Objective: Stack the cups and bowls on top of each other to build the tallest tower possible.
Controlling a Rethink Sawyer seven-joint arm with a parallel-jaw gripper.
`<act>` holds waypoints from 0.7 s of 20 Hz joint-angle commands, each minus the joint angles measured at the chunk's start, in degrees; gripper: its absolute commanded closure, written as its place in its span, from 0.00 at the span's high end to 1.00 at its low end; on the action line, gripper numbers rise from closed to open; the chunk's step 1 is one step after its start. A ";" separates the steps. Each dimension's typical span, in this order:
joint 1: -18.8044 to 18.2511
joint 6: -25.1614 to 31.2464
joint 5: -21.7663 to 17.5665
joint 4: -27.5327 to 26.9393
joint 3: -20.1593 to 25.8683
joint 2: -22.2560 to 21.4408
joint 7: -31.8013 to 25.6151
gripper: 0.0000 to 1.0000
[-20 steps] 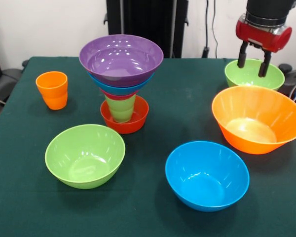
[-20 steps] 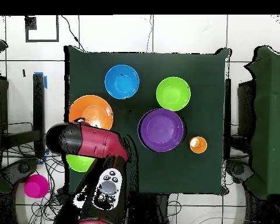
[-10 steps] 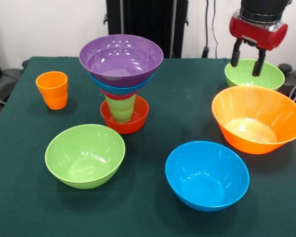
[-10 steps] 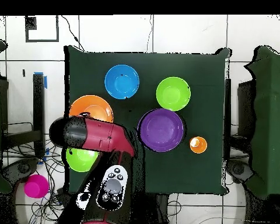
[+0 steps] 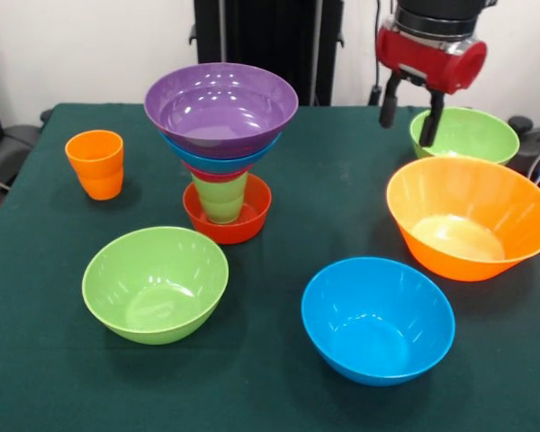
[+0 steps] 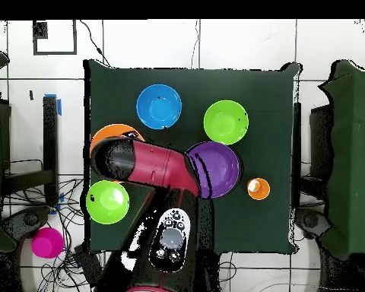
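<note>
The gripper [image 5: 410, 117] hangs in the air at the far right of the table [image 5: 279, 396], w/ its two black fingers [image 5: 388, 106] apart and nothing between them. It is just left of a lime green bowl [image 5: 468, 132] that sits at the far right edge. In the overhead view the red and black arm [image 6: 151, 163] hides the gripper, & it also covers most of the very big orange bowl [image 6: 109, 134].

The tower [image 5: 221, 144] stands a bit left of the middle, toward the back. At the bottom is a small red-orange bowl [image 5: 227, 225]. A light green cup [image 5: 220, 198] stands upright in it. On the cup sit a thin pink rim [image 5: 218, 175], then a blue bowl [image 5: 218, 162], then a wide purple bowl [image 5: 221, 106] on top, open side up. The tower gets wider as it goes up.

The orange cup [image 5: 96, 163] stands alone at the left side, well apart from the tower. A second lime green bowl [image 5: 155, 283] sits in front of the tower, near the front left. A loose blue bowl [image 5: 377, 319] sits at the front right. The very big orange bowl [image 5: 470, 216] is at the right, between the blue bowl & the far green one. All the loose bowls are open side up and empty.
</note>
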 commanded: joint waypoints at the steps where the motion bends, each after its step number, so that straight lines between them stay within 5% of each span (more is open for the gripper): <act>1: -1.61 -0.44 -3.99 -1.49 4.63 4.08 -0.35 1.00; 8: -4.17 -9.19 -2.19 0.24 8.98 9.06 1.76 1.00; 14: -2.33 -16.19 -0.78 -0.86 8.83 12.97 6.12 1.00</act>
